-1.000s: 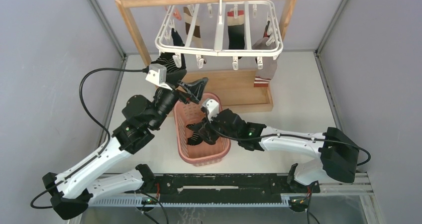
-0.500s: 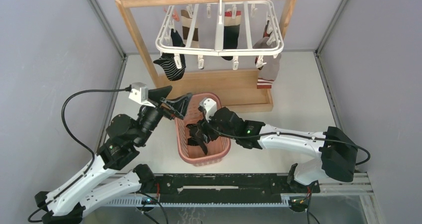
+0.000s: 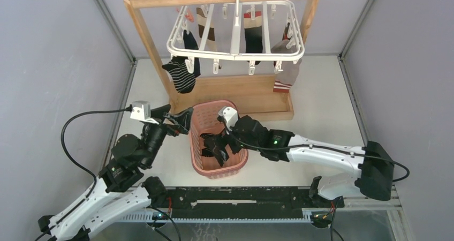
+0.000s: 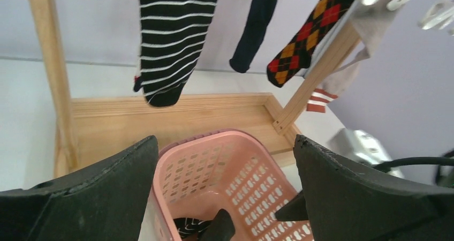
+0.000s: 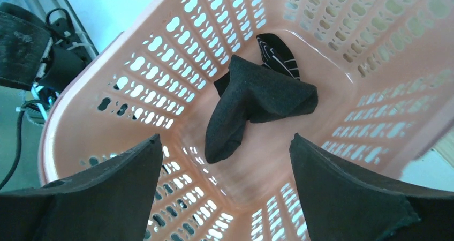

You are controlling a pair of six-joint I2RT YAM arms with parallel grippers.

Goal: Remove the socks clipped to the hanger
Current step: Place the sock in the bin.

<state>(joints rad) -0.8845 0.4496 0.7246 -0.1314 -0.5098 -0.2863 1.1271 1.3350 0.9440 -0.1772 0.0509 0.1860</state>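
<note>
Eyes on the table (image 3: 321,102) now: a pale, off-white top with grey walls on the left, right and back. Towards the back stands the wooden rack (image 3: 257,99), its flat, lipped base planted flat on the surface and a post rising at each end. Just in front of that base sits the pink basket (image 3: 217,172), upright on the tabletop. Its far rim is right up by the base's front edge; whether they touch, I can't tell. Along the near edge runs a black rail (image 3: 241,197).
</note>
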